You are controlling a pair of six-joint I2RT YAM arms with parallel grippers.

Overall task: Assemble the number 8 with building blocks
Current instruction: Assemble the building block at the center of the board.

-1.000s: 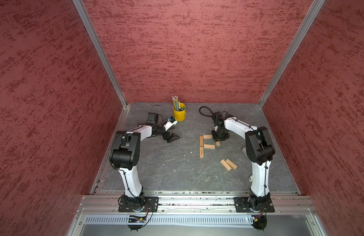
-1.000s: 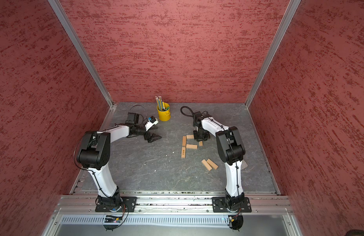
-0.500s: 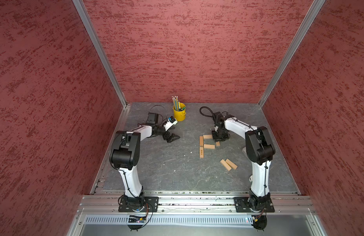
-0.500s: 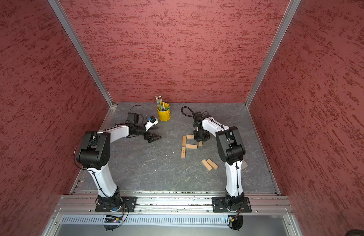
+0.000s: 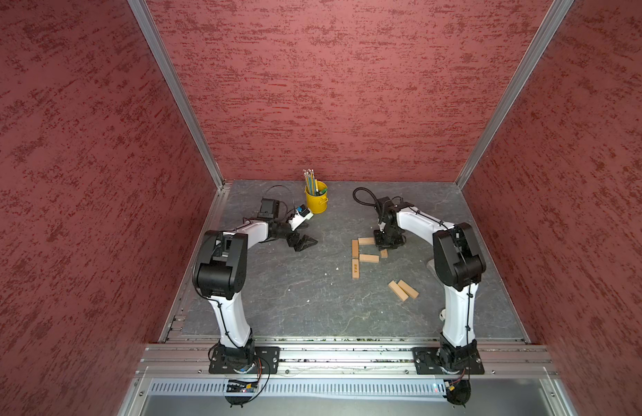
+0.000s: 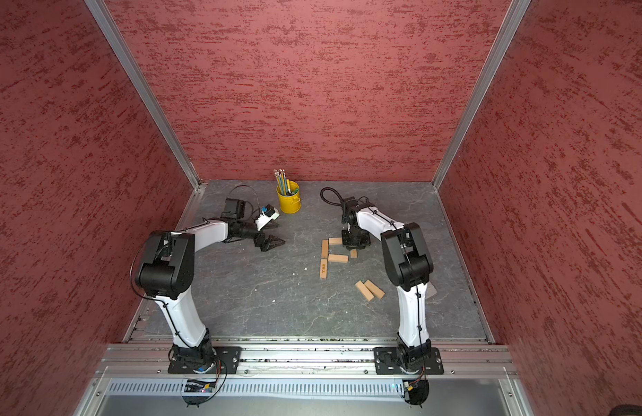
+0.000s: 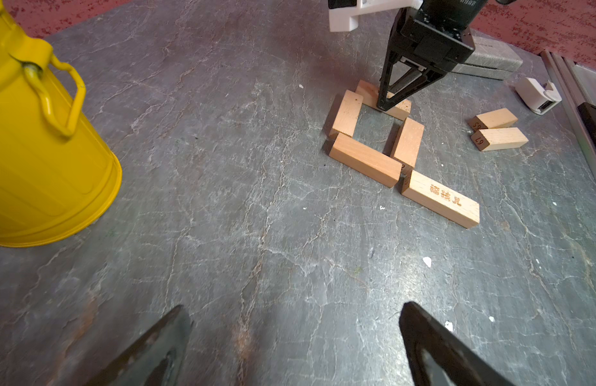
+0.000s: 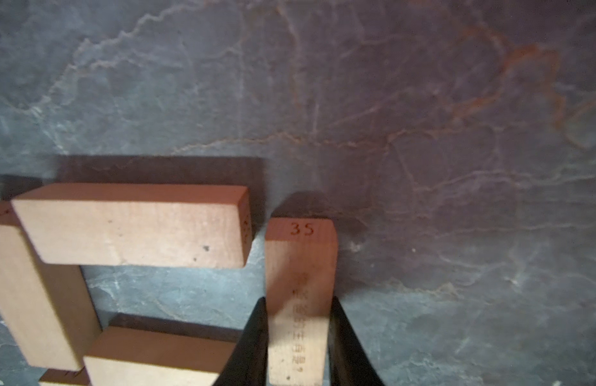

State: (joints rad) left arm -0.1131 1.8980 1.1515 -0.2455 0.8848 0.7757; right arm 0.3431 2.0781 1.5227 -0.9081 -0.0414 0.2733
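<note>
- In both top views, the part-built 8 [image 5: 369,258] [image 6: 337,258] lies right of centre on the surface [image 5: 294,295]; two spare blocks [image 5: 403,290] lie nearer, further right.
- Left wrist: left fingers [image 7: 433,341] spread, empty.
- Right wrist: right fingers [image 8: 253,341] clench block 35 [image 8: 301,260], just beside a crosswise block [image 8: 132,224].

White arms [image 5: 456,317] with black joints and thin cables.

You're pretty clearly in a robotics lab test cell here: red textured panels [image 5: 330,90] box in three sides, aluminium posts [image 5: 175,93] run up the corners, and your left arm [image 5: 222,266] and right arm [image 5: 456,259] are bolted to a metal rail [image 5: 348,354] along the front of the grey slate desk [image 5: 294,306].
</note>
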